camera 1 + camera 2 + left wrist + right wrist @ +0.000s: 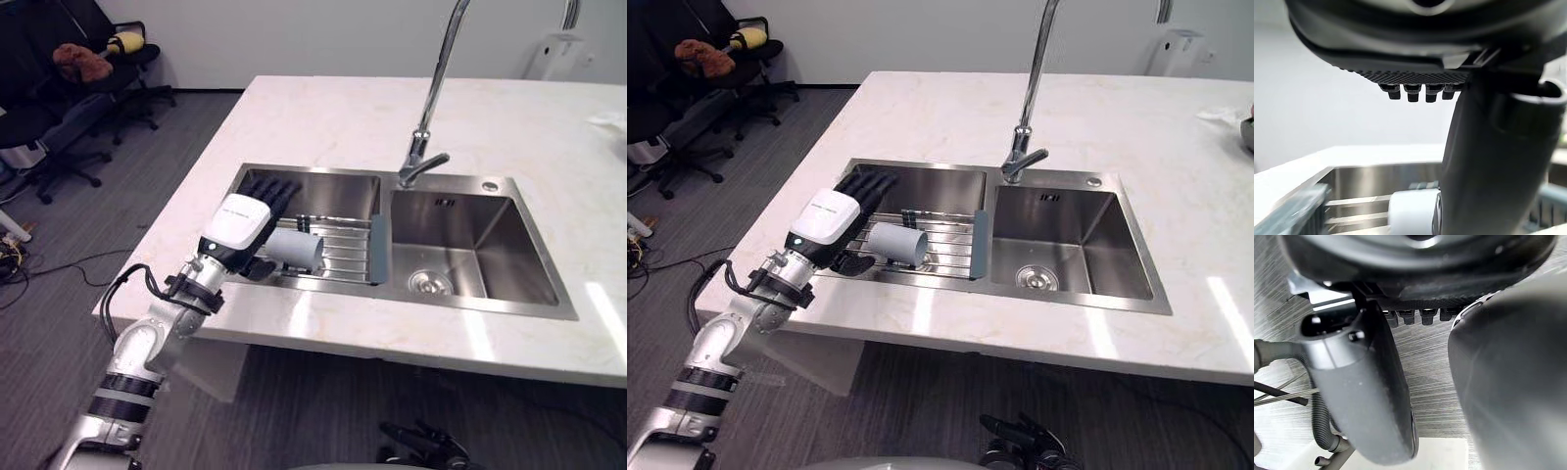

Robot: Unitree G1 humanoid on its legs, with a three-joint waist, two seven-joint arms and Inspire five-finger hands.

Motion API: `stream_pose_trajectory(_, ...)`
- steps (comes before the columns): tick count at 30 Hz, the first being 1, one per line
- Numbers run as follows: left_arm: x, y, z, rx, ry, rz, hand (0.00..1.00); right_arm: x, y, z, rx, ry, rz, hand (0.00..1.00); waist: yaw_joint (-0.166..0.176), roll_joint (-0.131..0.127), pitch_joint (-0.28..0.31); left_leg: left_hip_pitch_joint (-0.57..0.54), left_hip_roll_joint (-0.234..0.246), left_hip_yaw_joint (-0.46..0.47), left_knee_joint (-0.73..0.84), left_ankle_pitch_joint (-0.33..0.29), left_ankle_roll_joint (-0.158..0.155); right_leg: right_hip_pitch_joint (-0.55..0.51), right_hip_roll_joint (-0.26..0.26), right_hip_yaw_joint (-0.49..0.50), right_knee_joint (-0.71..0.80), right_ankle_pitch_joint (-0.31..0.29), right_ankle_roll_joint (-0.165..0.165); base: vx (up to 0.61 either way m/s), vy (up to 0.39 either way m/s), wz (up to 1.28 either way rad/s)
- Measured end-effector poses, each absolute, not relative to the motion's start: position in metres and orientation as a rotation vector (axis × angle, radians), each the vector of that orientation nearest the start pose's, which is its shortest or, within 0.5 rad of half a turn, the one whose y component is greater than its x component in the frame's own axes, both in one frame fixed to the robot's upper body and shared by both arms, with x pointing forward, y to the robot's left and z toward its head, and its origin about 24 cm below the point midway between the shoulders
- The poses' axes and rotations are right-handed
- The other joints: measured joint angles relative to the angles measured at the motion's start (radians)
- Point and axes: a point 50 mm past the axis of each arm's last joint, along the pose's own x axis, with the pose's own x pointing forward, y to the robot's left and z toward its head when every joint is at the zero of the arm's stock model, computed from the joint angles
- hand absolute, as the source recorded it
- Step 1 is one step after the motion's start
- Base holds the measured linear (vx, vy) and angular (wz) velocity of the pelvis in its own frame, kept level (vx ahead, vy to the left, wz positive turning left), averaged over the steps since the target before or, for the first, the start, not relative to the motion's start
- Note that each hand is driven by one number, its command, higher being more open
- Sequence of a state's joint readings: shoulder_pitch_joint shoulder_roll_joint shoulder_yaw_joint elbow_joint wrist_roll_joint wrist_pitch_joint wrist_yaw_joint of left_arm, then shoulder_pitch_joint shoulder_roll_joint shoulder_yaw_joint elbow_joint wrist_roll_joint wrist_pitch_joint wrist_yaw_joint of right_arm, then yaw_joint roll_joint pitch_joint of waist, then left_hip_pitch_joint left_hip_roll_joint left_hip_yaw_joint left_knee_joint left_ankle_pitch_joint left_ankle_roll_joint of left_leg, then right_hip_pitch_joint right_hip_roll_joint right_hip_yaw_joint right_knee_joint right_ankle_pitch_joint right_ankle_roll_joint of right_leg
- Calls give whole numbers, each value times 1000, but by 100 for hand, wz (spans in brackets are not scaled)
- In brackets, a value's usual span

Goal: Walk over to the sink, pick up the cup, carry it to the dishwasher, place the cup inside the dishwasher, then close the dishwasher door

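Left eye view: the left hand (pixel 240 223) reaches over the sink's (pixel 509 308) left basin, fingers (pixel 274 191) stretched straight and thumb apart, gripping nothing. The grey cup (pixel 294 249) lies on its side just beside the palm, on the wire rack (pixel 345 247) across that basin. The right wrist view shows the right hand (pixel 1361 396), fingers straight.

Bright room light leaves glare streaks on the counter (pixel 323 117).

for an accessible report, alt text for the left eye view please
The robot's left hand, fingers straight, is at a grey cup lying on its side on a wire rack over the left basin of a steel double sink.
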State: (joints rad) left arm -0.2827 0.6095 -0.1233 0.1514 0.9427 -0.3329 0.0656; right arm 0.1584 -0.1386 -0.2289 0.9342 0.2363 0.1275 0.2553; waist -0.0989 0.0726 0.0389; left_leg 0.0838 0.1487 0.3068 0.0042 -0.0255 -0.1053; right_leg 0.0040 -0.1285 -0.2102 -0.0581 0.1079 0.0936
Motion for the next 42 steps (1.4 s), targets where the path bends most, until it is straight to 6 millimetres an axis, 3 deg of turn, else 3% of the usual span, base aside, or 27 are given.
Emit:
stream_pose_trajectory(3, 299, 204, 116, 1550, -442, -227, 100, 75, -222, -156, 361, 1114, -207, 100, -4, 2, -1, 0, -2, 8, -3, 5, 1, 1, 1, 8, -18, 17, -4, -72, -9, -10)
stream_pose_trajectory(12, 308, 187, 131, 1290, -447, -324, 100, 63, -224, -157, 339, 1154, -209, 100, -49, 12, -11, 53, -1, 28, -90, 47, -17, 9, 15, 19, -32, 25, -11, -68, -25, -5)
stream_pose_trajectory(17, 321, 193, 131, 1261, -394, -290, 100, 60, -223, -157, 343, 1159, -210, 100, -60, 10, -14, 55, 1, 41, -90, 46, -15, 2, 19, 33, -32, 31, -5, -6, -10, -9)
stream_pose_trajectory(24, 331, 210, 114, 1297, -262, -243, 100, 64, -219, -157, 328, 1161, -179, 100, -78, 6, -16, 58, 3, 55, -90, 42, -16, -3, 23, 43, -29, 32, -4, 10, -10, -5)
stream_pose_trajectory(29, 332, 207, 109, 1361, -248, -263, 100, 63, -217, -157, 327, 1175, -169, 100, -82, -5, -23, 59, 3, 57, -90, 41, -16, -3, 22, 44, -33, 32, -4, -36, -15, -1)
stream_pose_trajectory(42, 340, 203, 103, 1396, -162, -412, 100, 65, -217, -157, 323, 1170, -154, 100, -98, -4, -23, 59, 4, 67, -90, 39, -17, -10, 24, 53, -33, 32, -4, -16, -8, -1)
